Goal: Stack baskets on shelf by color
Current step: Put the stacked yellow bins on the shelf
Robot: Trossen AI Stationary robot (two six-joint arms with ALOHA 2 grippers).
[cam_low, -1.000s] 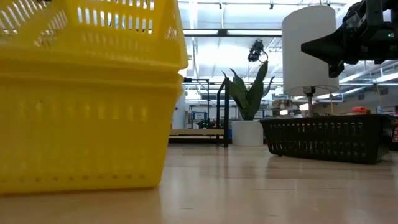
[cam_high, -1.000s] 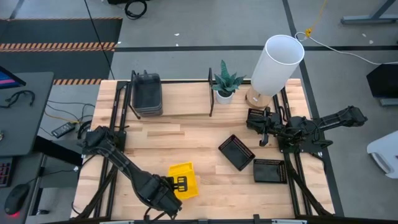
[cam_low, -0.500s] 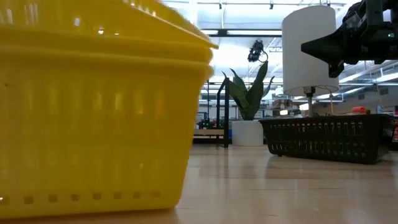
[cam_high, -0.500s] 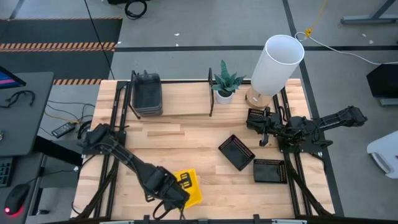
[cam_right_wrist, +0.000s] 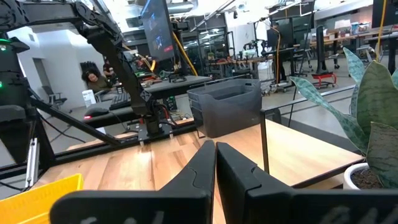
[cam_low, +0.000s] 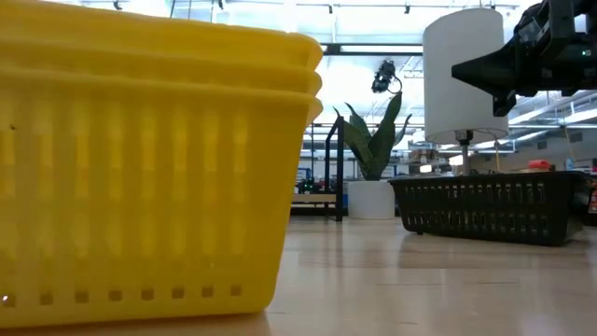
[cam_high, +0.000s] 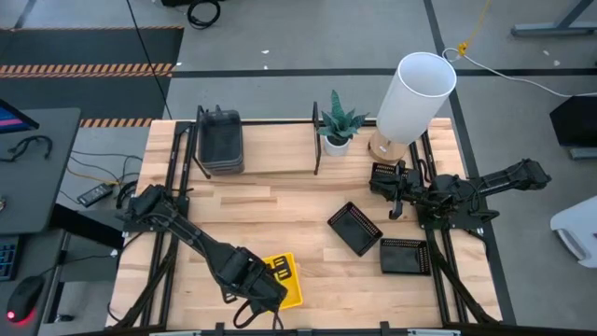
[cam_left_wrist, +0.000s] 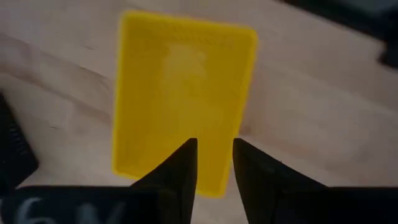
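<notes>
A stack of bright yellow baskets (cam_high: 289, 285) (cam_low: 140, 187) (cam_left_wrist: 180, 87) stands flat on the table near its near edge, and the low view shows two nested rims. My left gripper (cam_high: 270, 273) (cam_left_wrist: 216, 146) is over the stack's end and partly open. Dark grey baskets (cam_high: 221, 142) (cam_right_wrist: 227, 109) are stacked at the left end of the shelf (cam_high: 280, 151). Three black mesh baskets (cam_high: 354, 227) (cam_high: 404, 255) (cam_high: 387, 175) lie on the table's right half. My right gripper (cam_high: 396, 198) (cam_right_wrist: 214, 149) hangs shut above them, touching nothing. My left gripper is opening over the top yellow basket near a short end wall. Both fingers are above the basket. The fingers slant down from the table's left. The basket sits level in the stack, which rests on the table.
A potted plant (cam_high: 338, 121) and a tall white lamp (cam_high: 415, 93) stand at the shelf's right end. Black wire frames (cam_high: 317, 145) bound the shelf. Bare wood shows in the middle of the table between the yellow stack and the shelf.
My left gripper has moved toward the table's right and a little toward its near edge, carrying the yellow basket. The upper basket was tilted above the stack and now sits level in it. The stack has slid nearer the near edge. My right arm has kept still.
</notes>
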